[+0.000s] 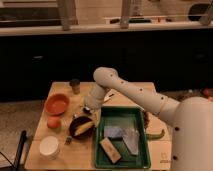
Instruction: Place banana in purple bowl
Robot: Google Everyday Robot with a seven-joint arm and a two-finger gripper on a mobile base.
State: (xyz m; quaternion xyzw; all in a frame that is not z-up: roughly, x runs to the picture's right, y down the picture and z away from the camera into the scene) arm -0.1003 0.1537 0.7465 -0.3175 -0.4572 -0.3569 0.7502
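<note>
My gripper (88,108) hangs at the end of my white arm (131,93), just above the far rim of the purple bowl (75,128), over the middle of the wooden table (131,98). I cannot tell how far it stands open, nor whether it has hold of anything; its tip is lost against the dark bowl below it.

The banana (87,127) lies inside the purple bowl, on the side nearer the green tray (144,131). Its long axis runs aslant across the bowl, from the near left up toward the far right, and the upper end comes close under my gripper. Which end is the stem I cannot make out.

To the left of the bowl sits the round orange fruit (53,122), with the orange bowl (56,104) behind it and the white bowl (49,147) in front. A small dark cup (75,86) stands at the table's far edge. The green pepper (156,134) lies right of the tray.
</note>
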